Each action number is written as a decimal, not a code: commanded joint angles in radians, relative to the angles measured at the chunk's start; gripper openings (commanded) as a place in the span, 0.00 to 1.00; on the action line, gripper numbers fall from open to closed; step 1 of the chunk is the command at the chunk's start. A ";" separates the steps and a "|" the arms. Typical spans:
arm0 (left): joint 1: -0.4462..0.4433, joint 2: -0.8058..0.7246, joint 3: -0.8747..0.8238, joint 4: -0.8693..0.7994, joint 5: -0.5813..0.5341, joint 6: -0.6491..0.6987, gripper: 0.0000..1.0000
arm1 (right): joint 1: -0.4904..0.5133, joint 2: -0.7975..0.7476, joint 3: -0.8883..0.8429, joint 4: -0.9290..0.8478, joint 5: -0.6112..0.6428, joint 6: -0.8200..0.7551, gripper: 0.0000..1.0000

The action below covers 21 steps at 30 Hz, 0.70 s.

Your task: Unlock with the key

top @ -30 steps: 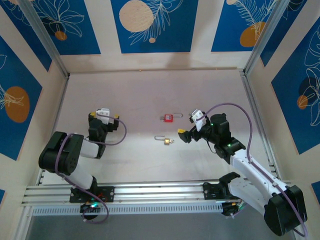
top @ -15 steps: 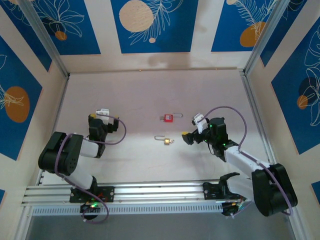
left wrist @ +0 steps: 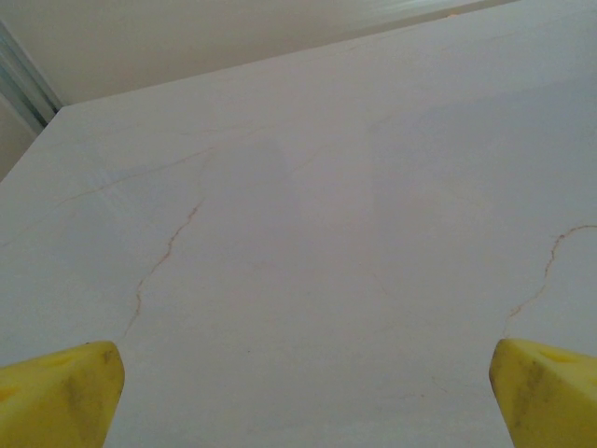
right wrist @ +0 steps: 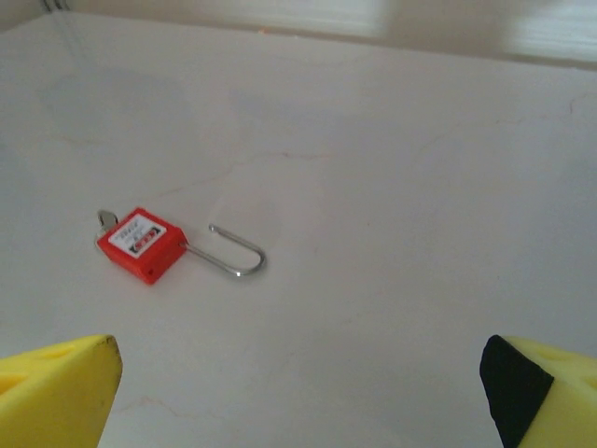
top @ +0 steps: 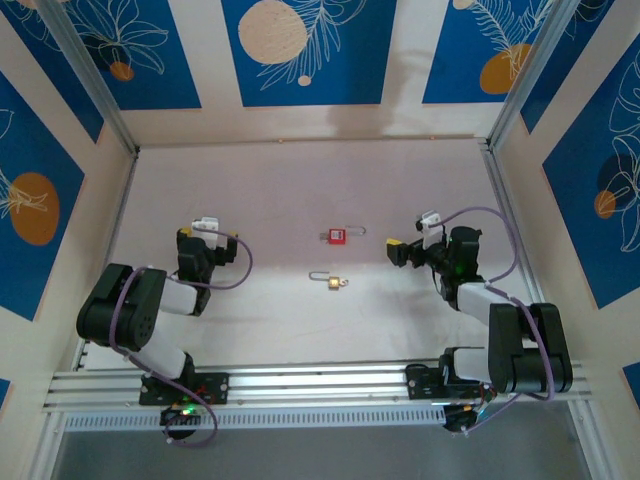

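Note:
A small brass padlock with a thin silver shackle lies flat mid-table. Just beyond it lies the red padlock (top: 336, 236), its silver shackle pointing right. In the right wrist view the red padlock (right wrist: 140, 245) lies ahead to the left, and one end of its shackle (right wrist: 235, 258) stands free of the body. My right gripper (top: 398, 248) (right wrist: 298, 392) is open and empty, to the right of both, touching neither. At the left side of the table my left gripper (top: 208, 230) (left wrist: 308, 383) is open over bare table.
The pale table (top: 300, 190) has thin hairline cracks and is boxed in by blue patterned walls. Metal rails (top: 110, 150) run along its sides and a rail (top: 310, 385) crosses the near edge by the arm bases.
My right arm has drawn back to the right, away from the brass padlock, folding closer to its base. The left arm and both padlocks have not moved.

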 commanded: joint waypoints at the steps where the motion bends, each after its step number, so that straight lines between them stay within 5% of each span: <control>1: 0.013 -0.014 0.019 0.003 -0.006 -0.021 1.00 | -0.008 0.014 -0.007 0.090 -0.021 0.048 0.99; 5: 0.012 -0.015 0.019 0.002 -0.006 -0.021 1.00 | -0.009 0.146 0.005 0.220 -0.027 0.076 0.99; 21: 0.012 -0.014 0.018 0.006 -0.006 -0.020 1.00 | -0.030 0.195 0.082 0.126 0.039 0.126 0.99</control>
